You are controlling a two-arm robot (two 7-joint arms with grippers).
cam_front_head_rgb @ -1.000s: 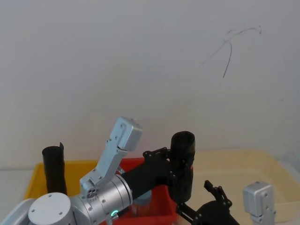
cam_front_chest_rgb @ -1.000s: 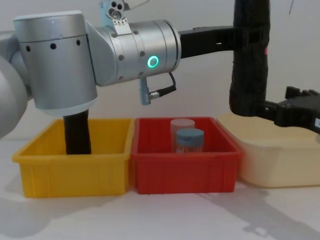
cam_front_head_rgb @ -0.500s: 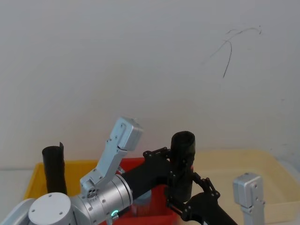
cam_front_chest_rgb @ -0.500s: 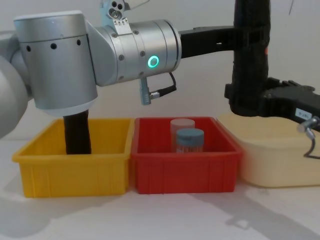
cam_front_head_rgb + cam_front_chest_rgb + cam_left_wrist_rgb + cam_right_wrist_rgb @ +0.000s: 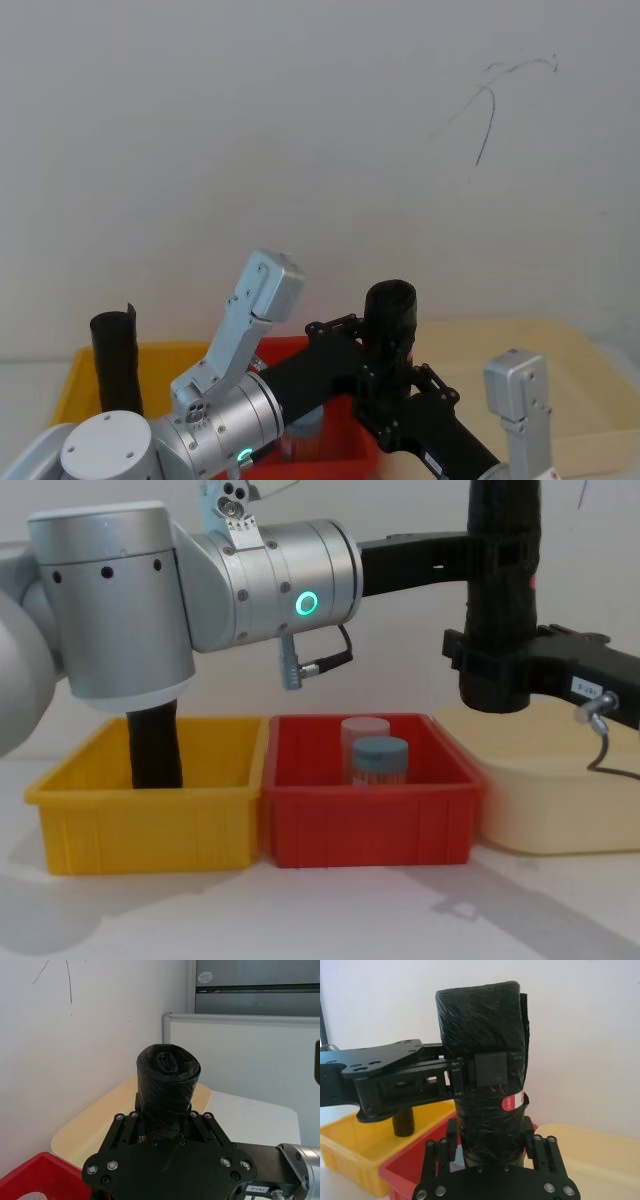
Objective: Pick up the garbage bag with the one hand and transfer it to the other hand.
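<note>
Nearest, the left arm (image 5: 270,580) — silver, green ring lit — reaches across above three bins on the table. These are a yellow bin (image 5: 150,820) with a second black roll (image 5: 155,745) standing in it, a red bin (image 5: 365,825) holding two jars (image 5: 380,762), and a cream bin (image 5: 560,800) at the right. Farther out, and in the chest view above where the red and cream bins meet, the bag (image 5: 503,610) is held upright, clear of every bin. The left gripper (image 5: 500,552) is clenched on its upper half, one pad (image 5: 490,1070) pressed flat into the film just above a red sticker (image 5: 511,1102). The right gripper (image 5: 497,670) sits around the bag's lower part, close beneath the left one; whether it has clamped cannot be told. Behind everything stands a plain wall. The likely hazards are these. If the left gripper lets go before the right has a firm hold, the bag would probably drop onto the jars or strike a bin rim and topple. The right hold is low, so the tall roll may lean once its upper support is gone. The film looks slick and crinkled — a light squeeze could let it slide through. If both grippers clamp and then draw apart, the outer wrap could stretch or tear. The two grippers are close enough to knock together as they separate.
</note>
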